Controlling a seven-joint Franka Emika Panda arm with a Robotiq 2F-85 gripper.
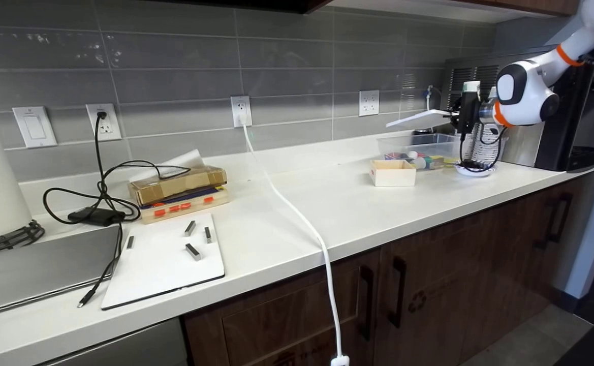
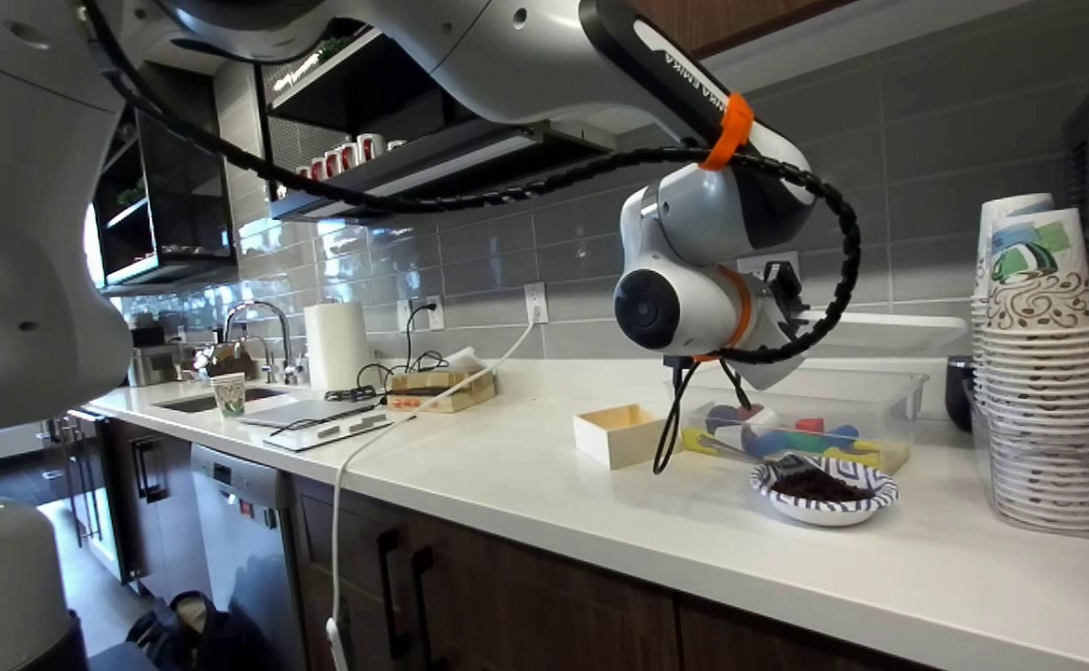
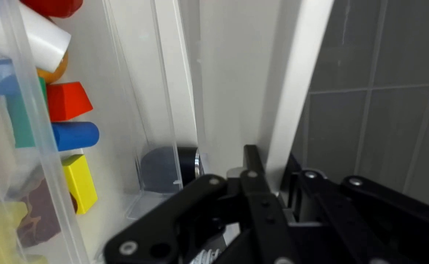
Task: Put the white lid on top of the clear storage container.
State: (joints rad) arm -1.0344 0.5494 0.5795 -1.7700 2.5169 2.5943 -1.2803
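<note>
My gripper (image 1: 453, 117) is shut on one edge of the white lid (image 1: 418, 120) and holds it tilted above the clear storage container (image 1: 436, 145), apart from it. In an exterior view, the lid (image 2: 889, 328) shows nearly edge-on above the container (image 2: 865, 396), and the gripper (image 2: 786, 289) is partly hidden by the wrist. The container is a see-through open bin with coloured toys and blocks inside. In the wrist view, the lid (image 3: 297, 77) stands between the fingertips (image 3: 273, 167). The container's rim (image 3: 40, 121) lies to the left, below the lid.
A pale open box (image 1: 396, 175) stands beside the container. A patterned paper bowl (image 2: 823, 513) with dark contents sits in front. Stacked paper cups (image 2: 1047, 401) stand at the side. A black cylinder (image 3: 188, 165) stands behind. The tiled wall (image 3: 346, 128) is close to the lid.
</note>
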